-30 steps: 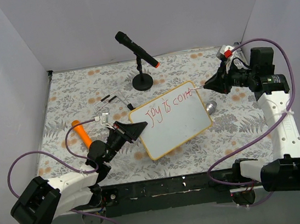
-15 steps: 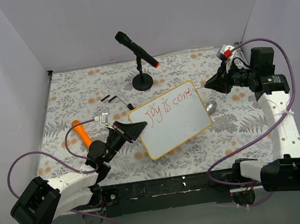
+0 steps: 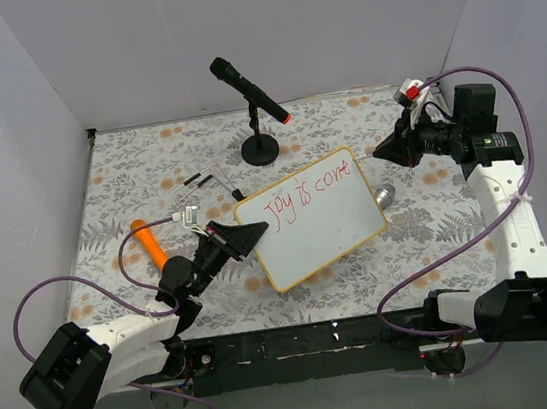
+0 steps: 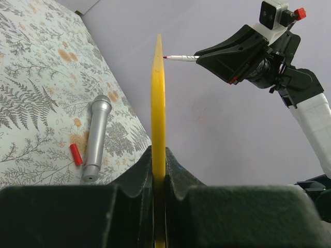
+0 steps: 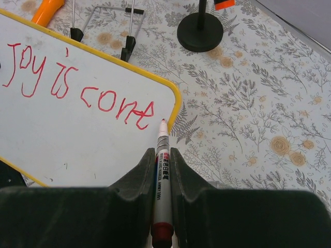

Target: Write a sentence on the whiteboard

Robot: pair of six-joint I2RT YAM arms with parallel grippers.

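While right claw (image 5: 163, 153) pinches marker (image 5: 161, 178), glossy whiteboard (image 5: 77, 142)

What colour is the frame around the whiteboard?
Yellow. The frame of the whiteboard shows best in the right wrist view.

Right gripper (image 3: 380, 152) slightly farther back.
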